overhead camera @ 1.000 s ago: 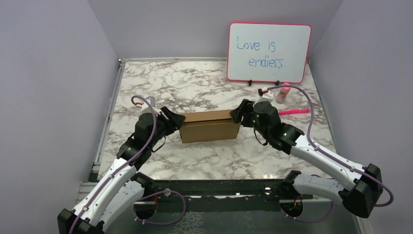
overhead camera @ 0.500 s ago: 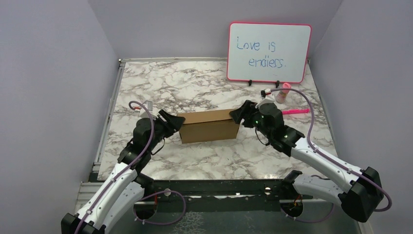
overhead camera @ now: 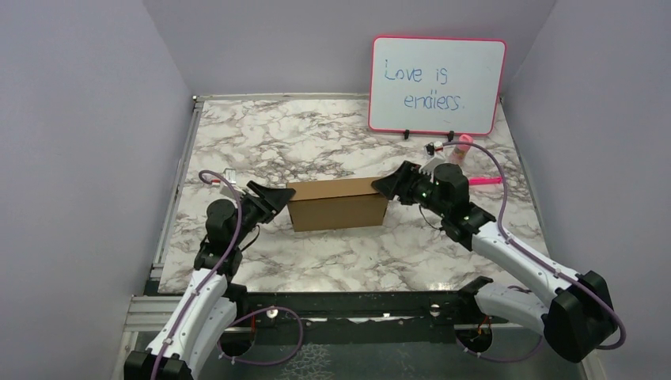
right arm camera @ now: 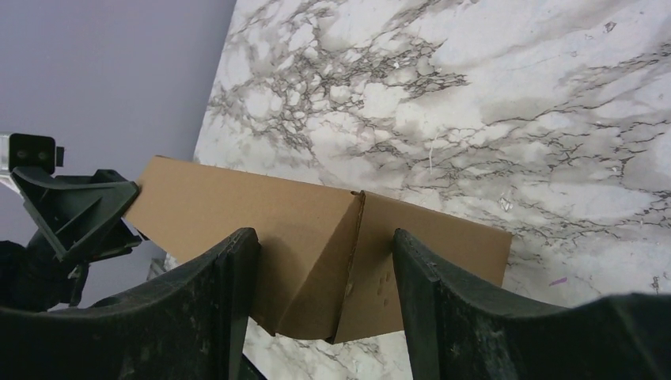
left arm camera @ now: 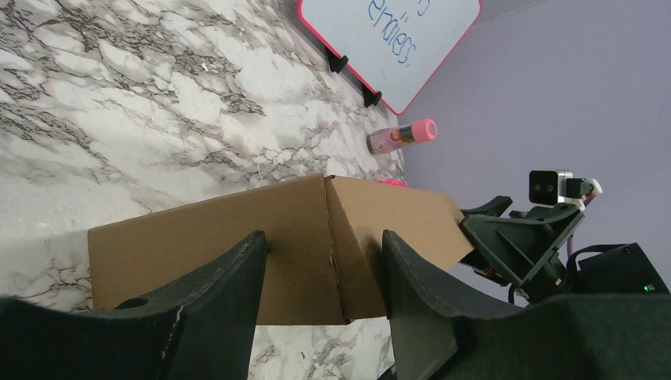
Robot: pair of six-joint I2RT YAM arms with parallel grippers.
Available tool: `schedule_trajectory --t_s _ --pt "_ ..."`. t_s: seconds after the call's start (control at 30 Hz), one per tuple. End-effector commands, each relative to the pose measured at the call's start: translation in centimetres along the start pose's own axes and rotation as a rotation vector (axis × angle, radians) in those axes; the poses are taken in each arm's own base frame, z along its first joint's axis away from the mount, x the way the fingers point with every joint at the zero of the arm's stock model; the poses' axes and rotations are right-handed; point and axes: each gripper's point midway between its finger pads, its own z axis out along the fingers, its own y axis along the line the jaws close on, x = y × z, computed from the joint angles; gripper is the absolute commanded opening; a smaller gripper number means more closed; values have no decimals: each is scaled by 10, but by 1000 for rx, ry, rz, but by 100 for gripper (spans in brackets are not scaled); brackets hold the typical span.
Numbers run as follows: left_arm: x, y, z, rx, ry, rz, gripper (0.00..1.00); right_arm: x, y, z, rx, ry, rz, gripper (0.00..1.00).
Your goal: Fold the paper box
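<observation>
Box (overhead camera: 339, 203) seen as closed brown block, mid-table (overhead camera: 316, 142), long side facing arm bases. Left gripper (overhead camera: 277, 195) placed at box's left end, jaws spread wide; box corner framed between fingers (left arm camera: 214, 293) in wrist view. Right gripper (overhead camera: 380, 186) placed at right end, jaws likewise spread around corner. Contact with cardboard not discernible. Whiteboard (overhead camera: 437, 85) propped far right, pink bottle (overhead camera: 461, 146) near it.

whiteboard (overhead camera: 437, 85) has blue handwriting: "Love is endless."; the bottle's (left arm camera: 402, 135) label is too small to read.
</observation>
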Motion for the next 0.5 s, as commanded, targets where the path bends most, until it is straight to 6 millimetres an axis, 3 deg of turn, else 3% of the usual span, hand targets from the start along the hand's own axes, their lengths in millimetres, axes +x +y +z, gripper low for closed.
schedule_trajectory --t_s 0.0,0.2,0.47 --pt "37 55 -8 -145 135 -69 53 39 -23 -3 0 168 -4 66" --pt "31 54 -8 -144 143 -31 50 38 -17 -5 -74 226 25 66" --pt "23 51 -8 -170 153 54 50 6 -5 -12 -129 223 44 72"
